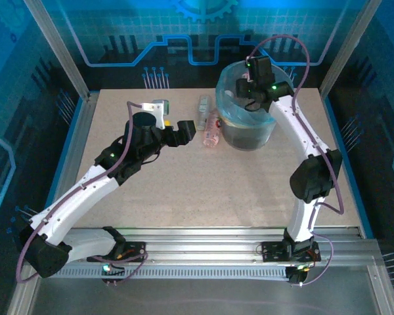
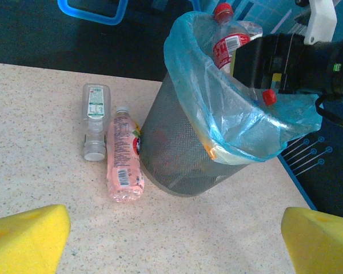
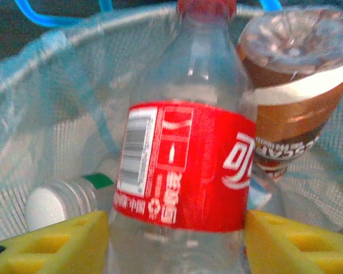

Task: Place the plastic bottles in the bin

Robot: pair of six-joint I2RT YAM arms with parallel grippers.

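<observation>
Robotics lab test cell: speckled tabletop [image 1: 184, 190] fenced by aluminium frame posts [image 1: 56, 46], walled with blue circuit-pattern panels [image 1: 118, 26]; white left arm [image 1: 85, 190] and right arm [image 1: 302, 131] bolted to a slotted rail [image 1: 203, 252] along the near edge.

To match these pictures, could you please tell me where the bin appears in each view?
Top external: bin far centre-right, beside the pink bottle.
Left wrist: bin centre, right of that bottle.
Right wrist: bin's mesh wall behind the red-labelled bottle.
Shared landmark: its light-blue bag.
</observation>
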